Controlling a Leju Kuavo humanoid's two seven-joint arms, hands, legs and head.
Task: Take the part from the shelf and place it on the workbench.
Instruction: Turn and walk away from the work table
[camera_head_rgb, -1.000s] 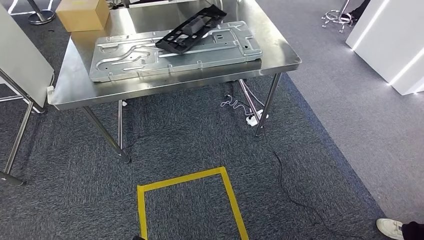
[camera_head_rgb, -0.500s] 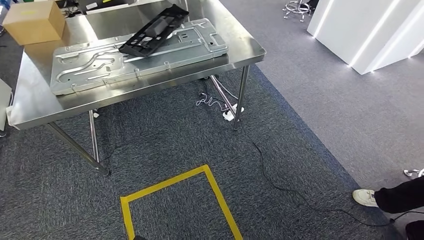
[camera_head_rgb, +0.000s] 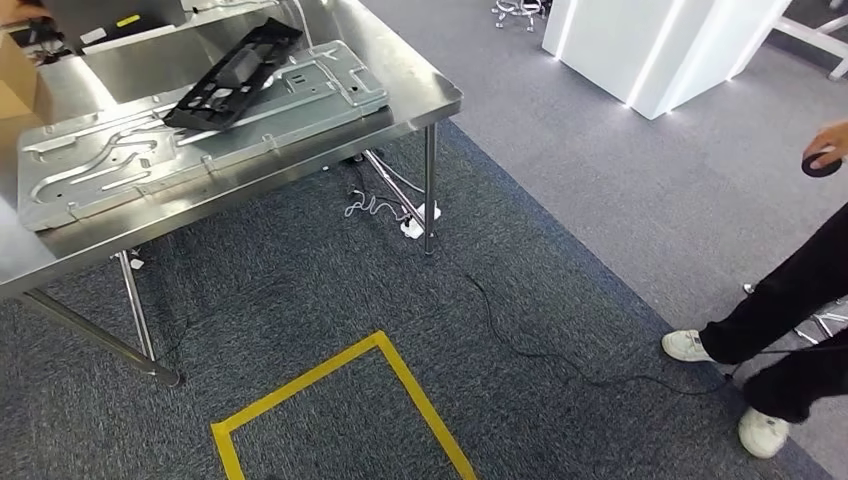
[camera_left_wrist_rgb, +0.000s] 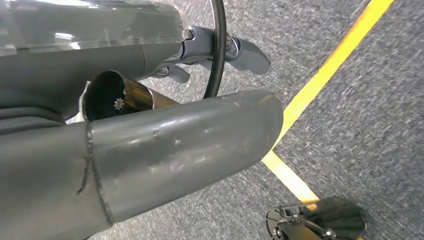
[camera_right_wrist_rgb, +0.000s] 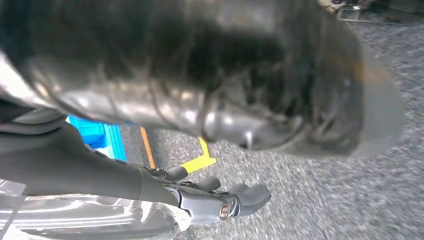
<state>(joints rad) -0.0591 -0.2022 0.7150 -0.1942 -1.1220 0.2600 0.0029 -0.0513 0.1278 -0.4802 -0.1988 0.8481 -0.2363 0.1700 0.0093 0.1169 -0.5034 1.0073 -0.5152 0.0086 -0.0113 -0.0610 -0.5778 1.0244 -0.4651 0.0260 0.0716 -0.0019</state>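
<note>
The steel workbench (camera_head_rgb: 432, 98) stands at the upper left of the head view. On it lies a large silver stamped metal plate (camera_head_rgb: 120, 160), with a black plastic frame (camera_head_rgb: 235, 72) leaning across it. My left hand (camera_left_wrist_rgb: 180, 135) hangs above the grey carpet, its thick thumb and darker fingers (camera_left_wrist_rgb: 240, 50) apart and holding nothing. My right hand (camera_right_wrist_rgb: 210, 100) also hangs over the carpet, blurred and close to the camera, with its fingers (camera_right_wrist_rgb: 235, 200) stretched out and empty.
A cardboard box (camera_head_rgb: 15, 78) sits at the table's far left. A yellow tape square (camera_head_rgb: 400, 390) marks the floor in front of me. A cable and power strip (camera_head_rgb: 412, 224) lie by the table leg. A person's legs (camera_head_rgb: 780, 310) stand at right, near a white lit pillar (camera_head_rgb: 650, 45).
The whole picture has shifted left: the camera has turned to the right. The table now sits further left, and a person at the right has come into view.
</note>
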